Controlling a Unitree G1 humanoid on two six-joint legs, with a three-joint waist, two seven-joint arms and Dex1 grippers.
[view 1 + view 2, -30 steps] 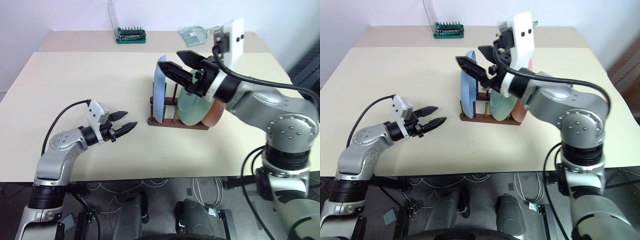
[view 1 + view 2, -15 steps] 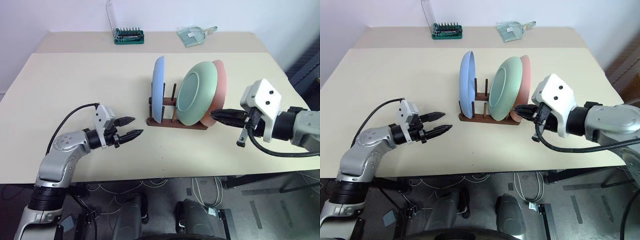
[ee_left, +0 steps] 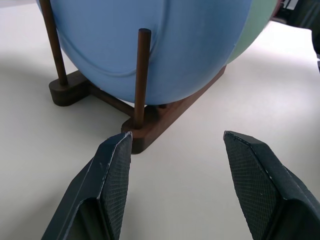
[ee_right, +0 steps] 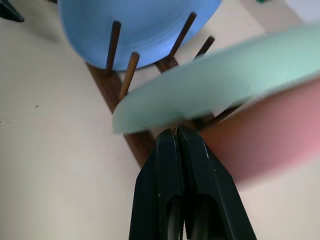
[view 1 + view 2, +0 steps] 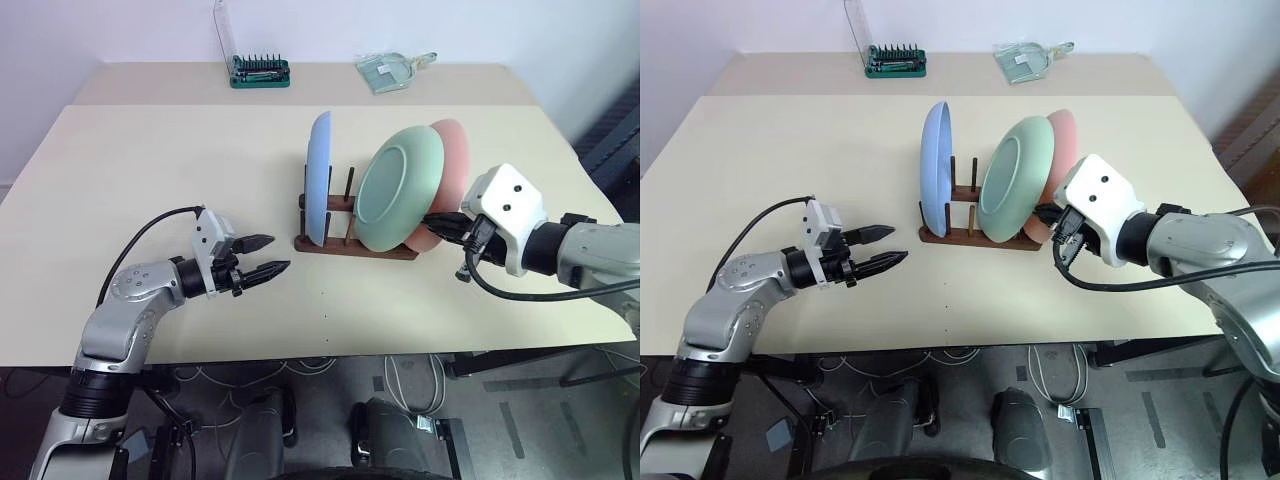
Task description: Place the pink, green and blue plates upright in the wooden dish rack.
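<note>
The wooden dish rack [image 5: 350, 238] stands near the middle of the table [image 5: 150, 160], and all three plates sit in it on edge. The blue plate [image 5: 318, 178] is at the rack's left end, upright between the pegs. The green plate [image 5: 398, 188] stands to the right of the blue one, with empty pegs between them, and leans toward the right. The pink plate [image 5: 452, 170] is just behind the green one at the rack's right end, leaning the same way and largely covered by it.

The right gripper [image 4: 177, 133] has its two black fingers pressed together, holding nothing. Its tip is at the right end of the rack, right under the lower edge of the green plate and beside the pink plate; whether it touches either one I cannot tell.

The left gripper [image 5: 264, 255] hangs just above the table to the left of the rack, apart from it, pointing at the blue plate. Its fingers [image 3: 114, 165] are partly open and empty.

Far behind the rack, at the table's back edge, sit a green bit holder [image 5: 261, 70] and a small pale green dustpan.
</note>
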